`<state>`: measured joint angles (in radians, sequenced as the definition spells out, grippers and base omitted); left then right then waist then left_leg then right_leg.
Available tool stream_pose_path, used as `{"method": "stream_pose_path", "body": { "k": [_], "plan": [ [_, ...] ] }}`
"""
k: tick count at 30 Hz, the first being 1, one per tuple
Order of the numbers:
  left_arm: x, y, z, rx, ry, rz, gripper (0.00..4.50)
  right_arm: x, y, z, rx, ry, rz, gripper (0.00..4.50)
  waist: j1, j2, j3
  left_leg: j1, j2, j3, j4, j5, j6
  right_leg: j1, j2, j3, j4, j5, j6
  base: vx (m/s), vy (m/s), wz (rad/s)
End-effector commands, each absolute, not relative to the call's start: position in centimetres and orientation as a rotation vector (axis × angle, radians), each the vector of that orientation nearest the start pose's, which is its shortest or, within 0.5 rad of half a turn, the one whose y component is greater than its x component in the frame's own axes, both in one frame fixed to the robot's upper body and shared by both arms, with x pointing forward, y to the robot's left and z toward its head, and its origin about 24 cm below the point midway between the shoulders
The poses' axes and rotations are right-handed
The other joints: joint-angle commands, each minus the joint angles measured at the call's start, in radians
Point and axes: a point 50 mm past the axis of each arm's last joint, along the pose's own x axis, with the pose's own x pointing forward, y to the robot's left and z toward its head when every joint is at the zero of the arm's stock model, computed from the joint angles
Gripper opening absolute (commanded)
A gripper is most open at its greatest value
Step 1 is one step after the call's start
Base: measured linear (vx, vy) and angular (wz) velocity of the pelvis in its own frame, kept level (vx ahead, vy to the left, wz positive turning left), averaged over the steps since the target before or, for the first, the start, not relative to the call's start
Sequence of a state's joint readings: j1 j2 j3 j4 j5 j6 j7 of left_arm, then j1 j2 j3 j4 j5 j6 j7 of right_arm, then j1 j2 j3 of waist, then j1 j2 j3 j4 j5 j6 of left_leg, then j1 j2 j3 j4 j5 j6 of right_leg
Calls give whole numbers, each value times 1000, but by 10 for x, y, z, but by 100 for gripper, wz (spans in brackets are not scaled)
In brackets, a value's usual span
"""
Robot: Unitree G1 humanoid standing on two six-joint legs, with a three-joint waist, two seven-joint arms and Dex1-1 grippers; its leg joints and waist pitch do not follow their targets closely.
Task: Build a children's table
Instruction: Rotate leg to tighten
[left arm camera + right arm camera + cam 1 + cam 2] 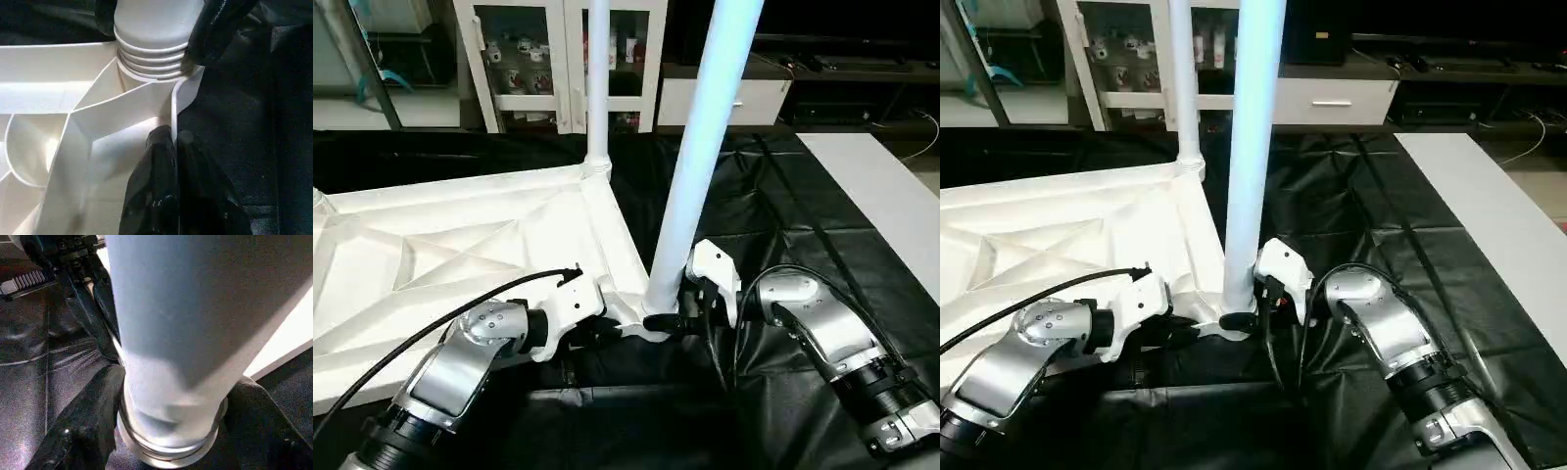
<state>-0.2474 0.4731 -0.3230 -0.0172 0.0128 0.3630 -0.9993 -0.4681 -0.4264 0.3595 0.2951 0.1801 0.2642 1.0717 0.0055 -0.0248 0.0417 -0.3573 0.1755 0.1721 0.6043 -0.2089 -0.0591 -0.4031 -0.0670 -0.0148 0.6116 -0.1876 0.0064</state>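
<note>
White leg (pixel 700 166) leaning in its socket — right gripper (pixel 677 311) fingers straddle its base, left gripper (pixel 172 161) pinches the tabletop (pixel 431 255) rim — could cross-thread

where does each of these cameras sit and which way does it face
Left and right eye views: head cameras looking forward and down at the tabletop and near leg; both silver forearms show.
Left wrist view: along the left gripper, shut on a tabletop wall.
Right wrist view: along the right gripper, its fingers either side of the leg's base.
Shared: both wrist views show that leg's ribbed base.
</note>
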Motion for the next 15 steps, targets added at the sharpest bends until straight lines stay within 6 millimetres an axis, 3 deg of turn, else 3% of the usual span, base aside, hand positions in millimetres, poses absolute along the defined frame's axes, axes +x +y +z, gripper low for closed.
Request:
{"method": "stream_pose_path", "body": {
  "k": [1, 8, 15],
  "plan": [
    [249, 134, 37, 444, 515, -1239, 0, 297, -121, 61, -300, 381, 1311, 282, 3, -4, -53, 1, 44, -9, -72, -186, 50, 44, -54, 28, -66, -173, -256, 0, 0, 0],
    [247, 137, 35, 432, 523, -1225, 0, 294, -123, 56, -299, 406, 1326, 272, 4, -3, -53, 1, 44, -9, -72, -176, 56, 45, -54, 28, -64, -156, -262, 0, 0, 0],
    [247, 134, 36, 382, 499, -1179, 0, 297, -126, 49, -280, 405, 1223, 272, 0, -2, -49, 0, 44, -11, -76, -218, 35, 42, -53, 29, -70, -223, -242, 0, 0, 0]
  ]
}}
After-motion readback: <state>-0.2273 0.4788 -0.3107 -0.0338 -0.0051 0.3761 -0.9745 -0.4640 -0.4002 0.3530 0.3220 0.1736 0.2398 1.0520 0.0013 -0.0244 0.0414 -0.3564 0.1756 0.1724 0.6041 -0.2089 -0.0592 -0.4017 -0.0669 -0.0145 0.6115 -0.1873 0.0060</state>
